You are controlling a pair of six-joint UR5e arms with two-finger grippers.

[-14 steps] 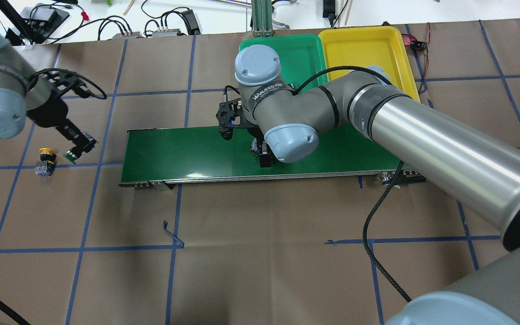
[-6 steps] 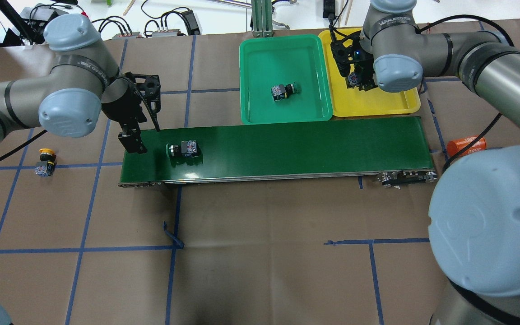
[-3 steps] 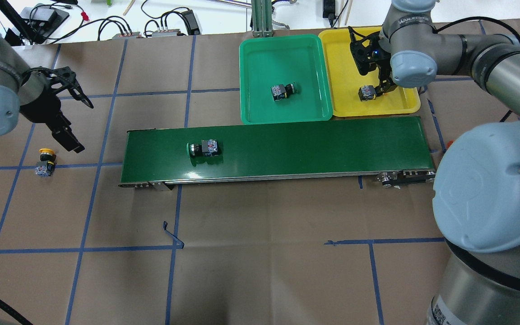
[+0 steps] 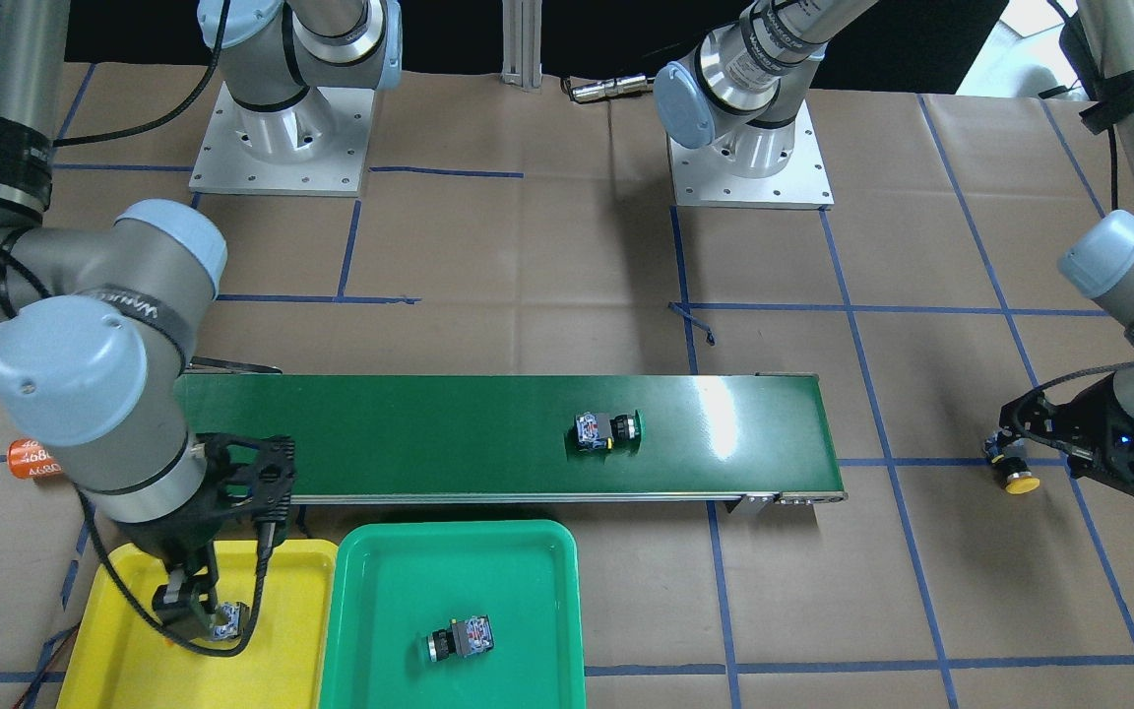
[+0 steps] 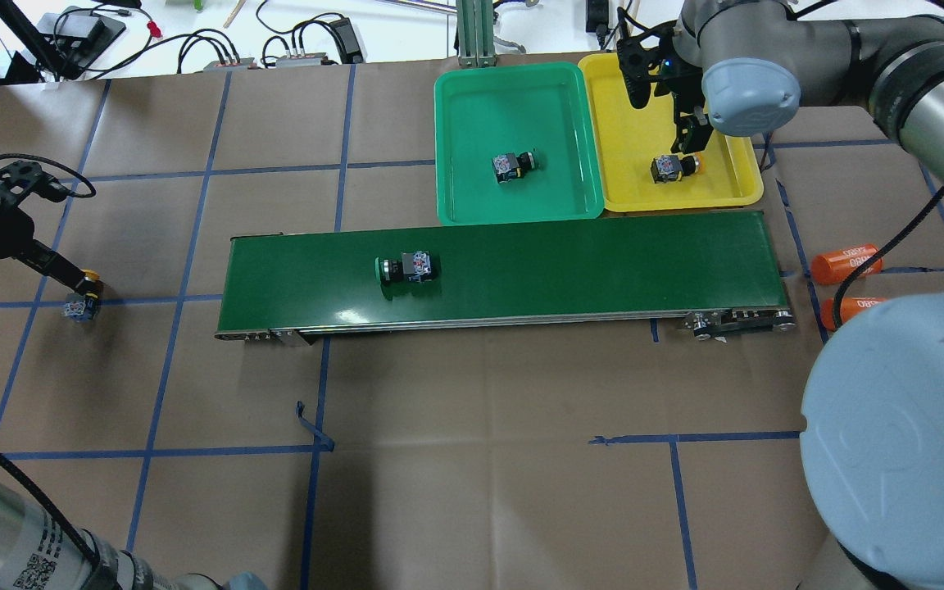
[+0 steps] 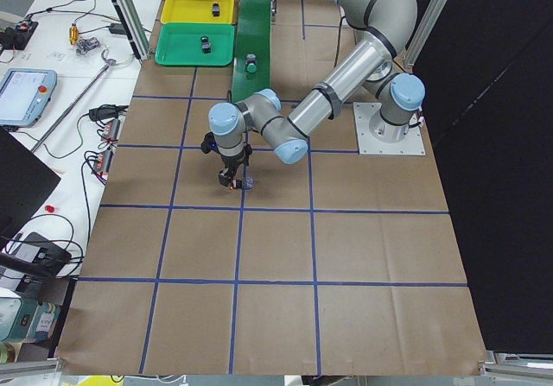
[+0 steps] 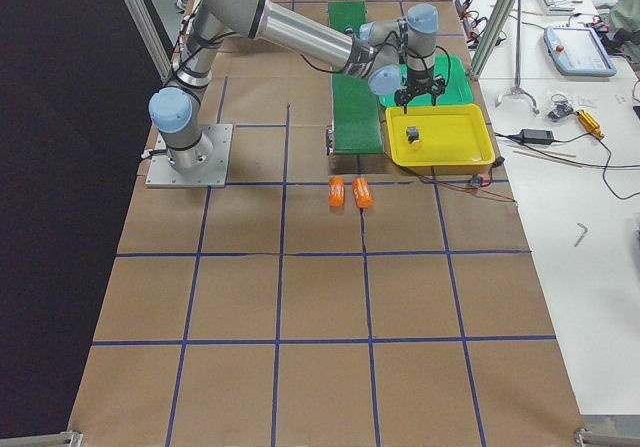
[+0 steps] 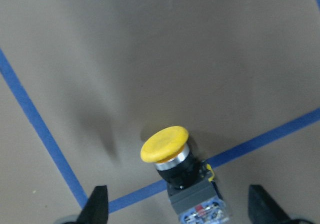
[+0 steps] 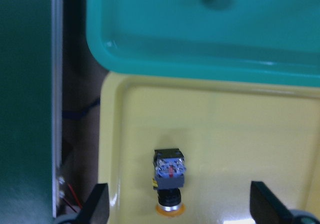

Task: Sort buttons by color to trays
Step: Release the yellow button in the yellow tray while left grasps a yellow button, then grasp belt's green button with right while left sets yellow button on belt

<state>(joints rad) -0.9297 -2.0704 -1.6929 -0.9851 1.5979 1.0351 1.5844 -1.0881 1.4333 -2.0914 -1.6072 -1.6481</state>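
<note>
A yellow button (image 5: 83,300) lies on the table at the far left, across a blue tape line. My left gripper (image 5: 79,287) is open just above it, one finger on each side of it in the left wrist view (image 8: 170,156). A second yellow button (image 5: 673,168) lies in the yellow tray (image 5: 628,98). My right gripper (image 5: 683,147) is open just above it, and the button lies free between the fingers (image 9: 169,176). One green button (image 5: 406,268) lies on the conveyor belt (image 5: 570,262). Another green button (image 5: 513,164) lies in the green tray (image 5: 480,98).
Two orange cylinders (image 5: 847,264) lie on the table off the belt's right end. Cables and power boxes line the far table edge. The two trays stand side by side against the belt's far side. Blue tape lines cross the brown table cover.
My left gripper has come down towards the yellow button on the table. The green button has ridden rightward along the belt. My right gripper has drawn back a little from the yellow button in its tray.
</note>
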